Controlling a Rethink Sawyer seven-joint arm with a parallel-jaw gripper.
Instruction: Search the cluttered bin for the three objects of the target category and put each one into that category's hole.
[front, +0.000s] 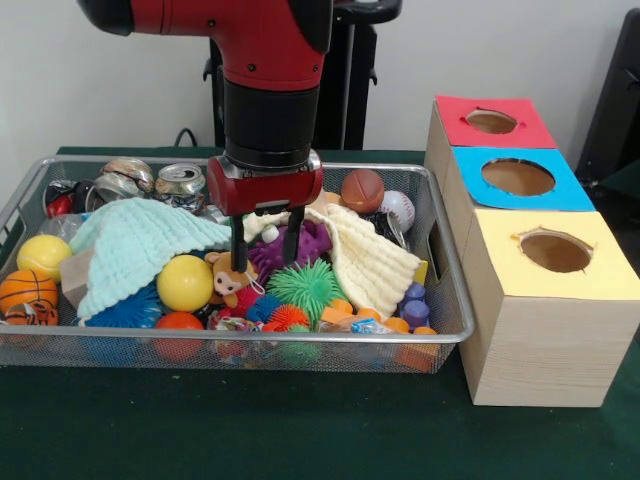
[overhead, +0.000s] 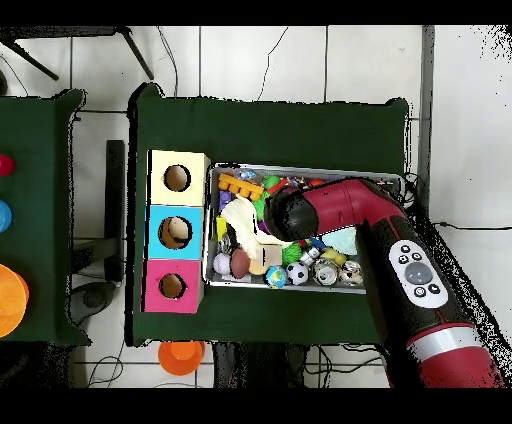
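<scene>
Hovering with fingers spread, the gripper (front: 266, 247) hangs over the purple spiky toy (front: 285, 250) mid-bin (front: 452, 325).

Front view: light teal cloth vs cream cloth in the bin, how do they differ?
The light teal waffle-textured cloth lies at the picture's left, draped over balls; the cream waffle-textured cloth lies at the right, trailing toward the silver wire-mesh bin's corner. The teal one shows more area. Both are rumpled and cover toys.
</scene>
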